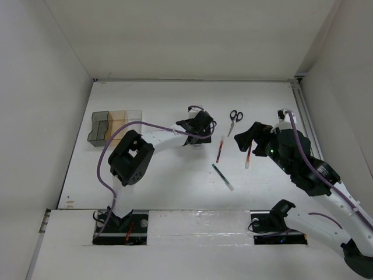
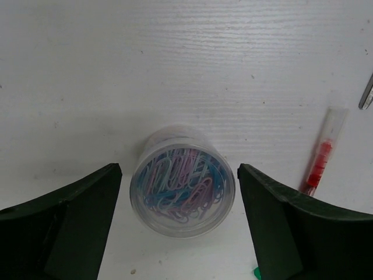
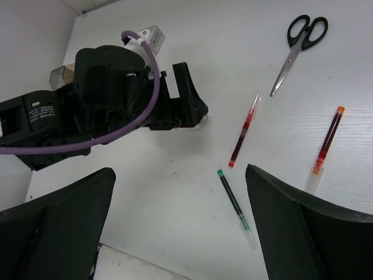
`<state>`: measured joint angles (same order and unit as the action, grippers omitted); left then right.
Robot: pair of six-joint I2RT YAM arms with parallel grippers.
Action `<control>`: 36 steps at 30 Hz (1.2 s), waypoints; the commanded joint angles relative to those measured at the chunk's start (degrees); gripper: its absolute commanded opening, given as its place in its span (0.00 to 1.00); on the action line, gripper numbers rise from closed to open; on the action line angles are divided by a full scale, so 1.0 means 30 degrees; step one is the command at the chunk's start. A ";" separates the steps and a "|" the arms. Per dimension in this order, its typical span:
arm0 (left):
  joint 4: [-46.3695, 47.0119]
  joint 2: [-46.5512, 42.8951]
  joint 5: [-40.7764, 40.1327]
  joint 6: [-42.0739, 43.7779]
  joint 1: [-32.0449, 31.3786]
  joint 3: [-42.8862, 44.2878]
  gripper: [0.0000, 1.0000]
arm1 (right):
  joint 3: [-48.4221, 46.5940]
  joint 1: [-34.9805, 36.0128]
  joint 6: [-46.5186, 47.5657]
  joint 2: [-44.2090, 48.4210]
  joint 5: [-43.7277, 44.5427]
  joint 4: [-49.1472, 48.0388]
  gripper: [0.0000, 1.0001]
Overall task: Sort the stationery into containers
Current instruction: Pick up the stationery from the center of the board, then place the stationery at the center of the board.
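The white desk [image 1: 175, 186] carries everything; 12 o'clock is its far edge in the top view. The left arm [image 1: 131, 157] reaches in toward the middle of the desk, and the right arm [image 1: 303, 166] bends in from about 4 o'clock. Near 10 o'clock stands the clear tray [image 1: 125, 119] with its tan inside, and the smoky dark cup [image 1: 98, 129] sits right against its 9 o'clock side. The left tool [image 2: 179, 170] is released. Its fingers are spread wide on either side of the small clear round tub of coloured paper clips [image 2: 182, 189], with a gap on each side. The tub stands upright on the desk near the middle. The right tool [image 3: 178, 175] is also released and hovers over the desk at 3 o'clock, grasping nothing. The scissors [image 1: 235, 118] lie at 1 o'clock from the tub, blades together and pointing toward 7 o'clock. The first red pen [image 1: 220, 149] lies just at 4 o'clock from the tub. The second red pen [image 1: 249, 156] lies beside the right tool. The green pen [image 1: 222, 177] lies at 6 o'clock from the first red pen, slanted from 11 to 5.
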<state>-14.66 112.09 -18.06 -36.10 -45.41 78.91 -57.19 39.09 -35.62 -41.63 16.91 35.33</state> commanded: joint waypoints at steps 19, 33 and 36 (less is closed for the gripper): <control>-0.3257 -0.3814 -0.1713 0.0457 0.1187 0.2841 0.00 | -0.0068 0.0124 0.0095 0.0165 -0.0010 -0.1113 1.00; -0.6806 -0.6837 -0.0191 0.0163 1.3694 0.5602 0.00 | 0.0577 0.0124 0.0270 -0.0187 -0.1971 -0.3015 1.00; -0.6629 -0.6837 0.0541 0.0780 1.4872 0.5424 0.00 | 0.1162 0.0124 0.0270 -0.0187 -0.2616 -0.3572 1.00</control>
<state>-32.93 92.58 -20.29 -35.94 -1.41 95.53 -54.50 39.09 -35.40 -42.41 11.84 29.63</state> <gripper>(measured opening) 0.541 0.999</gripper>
